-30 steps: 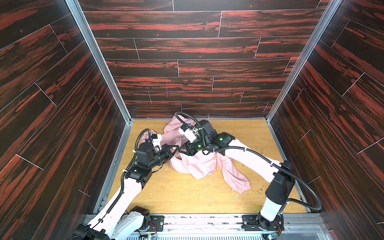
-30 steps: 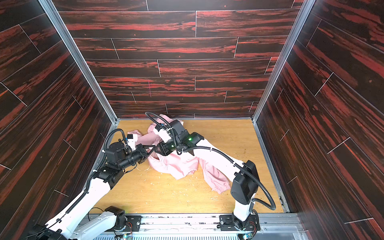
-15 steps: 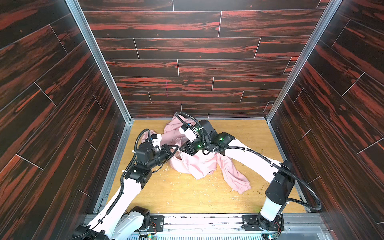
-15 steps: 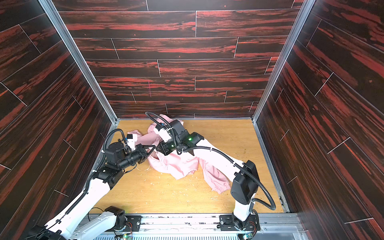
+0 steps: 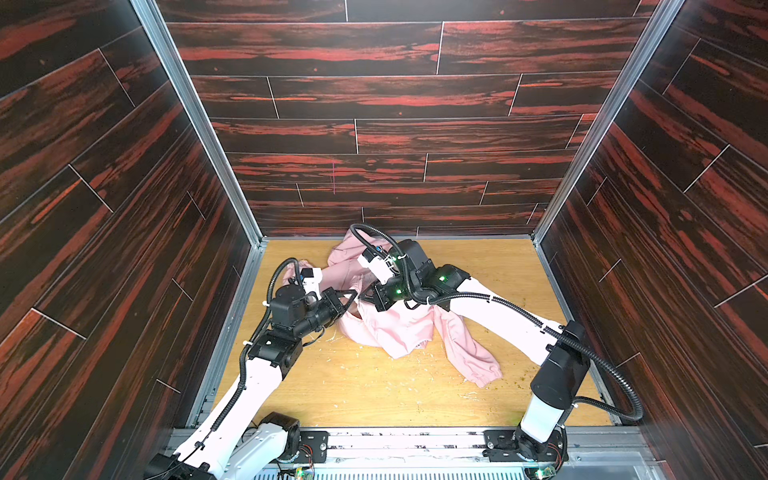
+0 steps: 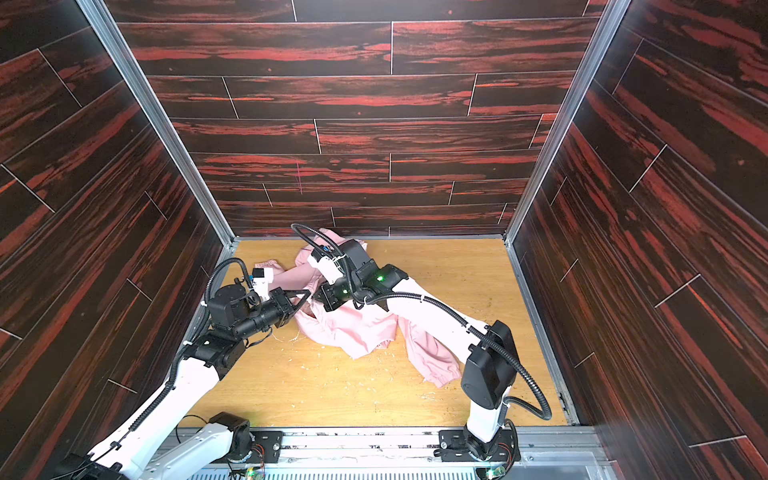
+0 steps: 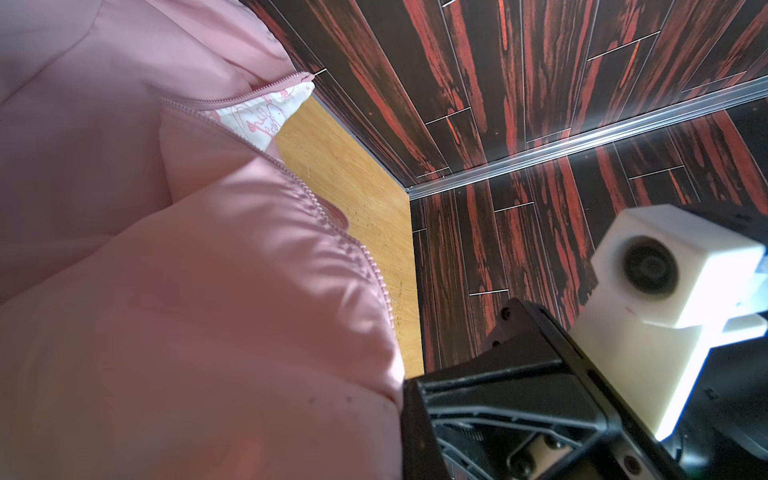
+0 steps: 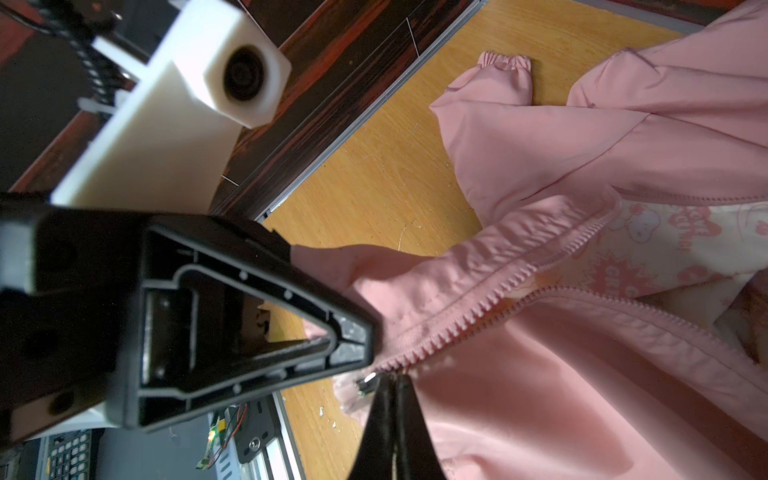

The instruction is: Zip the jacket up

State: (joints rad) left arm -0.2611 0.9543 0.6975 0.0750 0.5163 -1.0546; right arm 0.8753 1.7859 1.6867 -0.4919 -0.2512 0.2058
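Wooden tabletop (image 5: 353,386): left tool (image 5: 352,293) clamps jacket (image 5: 399,328), right tool (image 8: 391,384) closed; lining lettering (image 8: 690,220) unreadable.

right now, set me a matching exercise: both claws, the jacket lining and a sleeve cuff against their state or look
Things:
1. left claw
2. right claw
3. lining
4. sleeve cuff

States:
a. pale with pink print
b. tips pinched together at the metal slider
c. clamped on the jacket
d. lying on the table

Pairs: 1-c, 2-b, 3-a, 4-d
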